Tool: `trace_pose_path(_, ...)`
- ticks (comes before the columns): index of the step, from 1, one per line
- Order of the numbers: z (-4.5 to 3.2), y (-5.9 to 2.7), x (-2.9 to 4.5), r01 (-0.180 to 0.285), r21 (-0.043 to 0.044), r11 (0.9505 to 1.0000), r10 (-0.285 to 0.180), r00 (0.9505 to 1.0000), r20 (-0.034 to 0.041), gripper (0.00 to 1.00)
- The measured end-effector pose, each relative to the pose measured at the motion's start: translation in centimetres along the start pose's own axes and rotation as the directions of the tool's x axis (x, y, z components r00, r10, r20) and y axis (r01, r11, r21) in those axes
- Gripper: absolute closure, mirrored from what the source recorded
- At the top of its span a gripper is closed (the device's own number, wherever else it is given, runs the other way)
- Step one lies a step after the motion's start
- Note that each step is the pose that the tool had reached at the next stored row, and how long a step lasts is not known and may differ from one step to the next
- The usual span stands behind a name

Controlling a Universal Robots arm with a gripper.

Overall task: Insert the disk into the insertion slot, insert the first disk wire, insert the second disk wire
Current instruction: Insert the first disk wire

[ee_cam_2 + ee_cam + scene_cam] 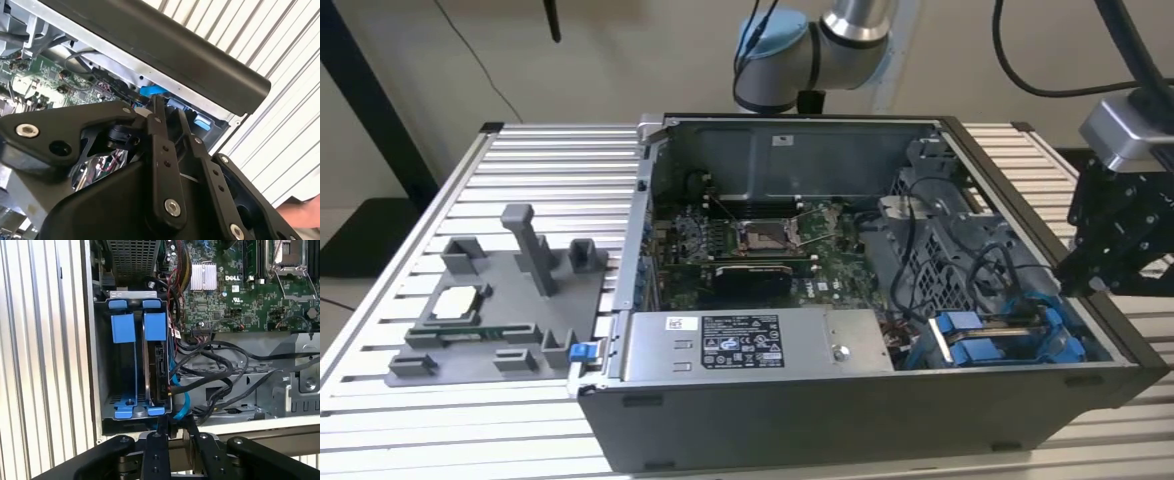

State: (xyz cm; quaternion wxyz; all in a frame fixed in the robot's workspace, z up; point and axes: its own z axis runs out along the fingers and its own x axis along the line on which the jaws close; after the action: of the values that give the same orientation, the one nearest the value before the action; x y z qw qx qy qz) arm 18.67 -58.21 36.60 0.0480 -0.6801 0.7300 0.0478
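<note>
Closest to me is the open case (854,420), dark grey sheet metal lying on its side on a ribbed aluminium table (547,160). Just behind its near wall sits the boxy silver power supply (740,345) with a white sticker.

On the exterior view's right of that is the slot (150,294), a grey metal bay with blue plastic rails. The disk (159,371) is down in it, on the motherboard side. It stands on its thin edge with only a dark strip showing up top. Its long axis runs along the case's near wall, chunky blue handle end pointing at the power supply. The other blue carrier (123,329) sits right beside it.

A glossy blue cable (186,401) curls past the disk's edge along with some round black cables (220,372). Can't tell if any are plugged in.

The gripper (176,424), matte black with bolted links, hangs over the case wall on the exterior view's right. Its fingers are just a narrow gap apart, with nothing between them that I can see.

Off on the exterior view's left there's a blocky grey plastic fixture (494,300). Deeper in is the green motherboard (707,240) with a finned silver heatsink (204,276). At the back is the arm (847,25), a smooth silver tube with a blue cap.
</note>
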Motion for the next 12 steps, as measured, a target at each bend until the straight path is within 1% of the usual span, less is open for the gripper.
trace_pose_path(1,0.13,-0.01,0.02,0.000,0.0000,1.0000,0.000,1.0000,0.0002,1.00)
trace_pose_path(4,0.49,0.01,0.09,0.000,0.0000,1.0000,0.000,1.0000,0.0001,1.00)
trace_pose_path(5,0.48,0.05,0.12,0.000,0.0000,1.0000,0.000,1.0000,0.0002,1.00)
trace_pose_path(6,0.46,0.13,0.14,0.000,-0.0001,1.0000,0.000,1.0000,0.0019,1.00)
trace_pose_path(7,0.30,0.22,0.12,0.000,-0.0005,1.0000,0.000,1.0000,0.0058,1.00)
trace_pose_path(8,-0.31,0.55,0.07,0.000,-0.0008,1.0000,0.000,0.9999,0.0115,1.00)
trace_pose_path(10,-0.85,1.15,0.03,-0.001,-0.0010,1.0000,0.001,0.9999,0.0166,1.00)
trace_pose_path(12,-1.39,1.76,0.00,-0.003,-0.0013,1.0000,0.003,0.9997,0.0234,1.00)
